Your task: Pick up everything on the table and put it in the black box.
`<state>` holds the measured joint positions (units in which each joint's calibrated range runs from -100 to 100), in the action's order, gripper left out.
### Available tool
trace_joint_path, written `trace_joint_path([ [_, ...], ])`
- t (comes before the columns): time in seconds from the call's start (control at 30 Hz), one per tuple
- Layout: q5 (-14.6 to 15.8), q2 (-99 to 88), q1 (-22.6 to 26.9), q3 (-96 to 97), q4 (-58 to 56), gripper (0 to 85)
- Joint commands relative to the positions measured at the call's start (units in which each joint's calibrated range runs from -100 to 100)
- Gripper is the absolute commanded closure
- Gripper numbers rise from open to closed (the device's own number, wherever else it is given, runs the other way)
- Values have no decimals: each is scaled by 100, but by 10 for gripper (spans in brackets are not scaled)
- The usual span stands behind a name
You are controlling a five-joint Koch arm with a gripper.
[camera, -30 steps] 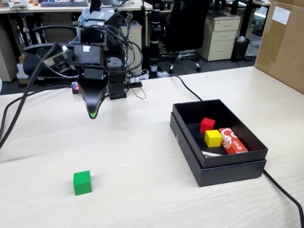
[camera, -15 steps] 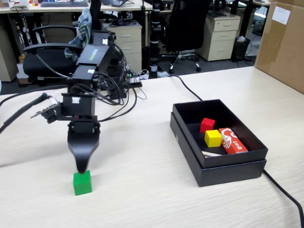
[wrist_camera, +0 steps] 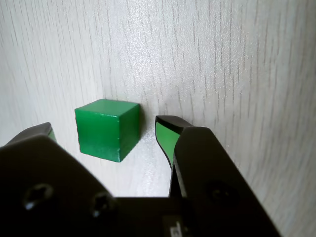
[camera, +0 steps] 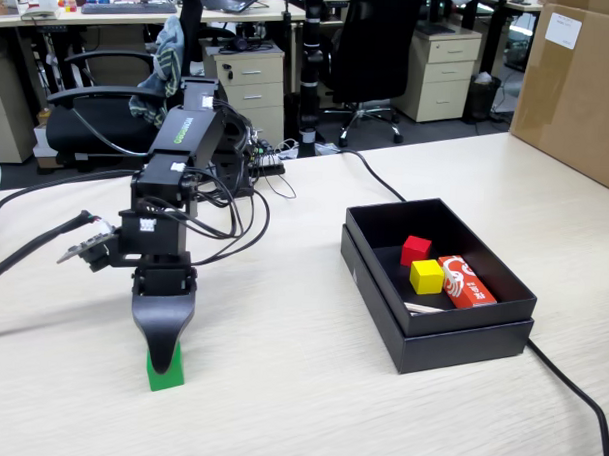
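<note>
The small green cube sits on the beige wood-grain table at the front left. In the wrist view the cube lies between my two jaws with a gap on each side. My gripper is open, lowered over the cube, its black tip down at the cube. The black box stands apart to the right, seated in its lid.
Inside the box lie a red cube, a yellow cube and a red-and-white packet. A brown carton stands at the back right. A black cable runs along the table's right side.
</note>
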<state>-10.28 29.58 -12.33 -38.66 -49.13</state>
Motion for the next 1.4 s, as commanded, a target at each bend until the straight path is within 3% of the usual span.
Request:
trace_joint_path([
  [0.0, -93, -107, -24, -468, -335, 520],
  [0.2, -103, -95, -24, -468, -569, 644],
  [0.5, -137, -107, -54, -422, -1053, 645],
  [0.6, -132, -187, -63, -432, -1130, 829],
  [0.63, -132, -210, -68, -404, -1139, 846],
  [0.83, -132, -829, -83, 13, -1329, 846],
  [0.97, -88, -2241, 10, 738, -1355, 846],
  [1.2, 200, -5637, 664, 2306, -1355, 846],
  [1.37, 513, -7186, 1426, 2805, -1355, 846],
])
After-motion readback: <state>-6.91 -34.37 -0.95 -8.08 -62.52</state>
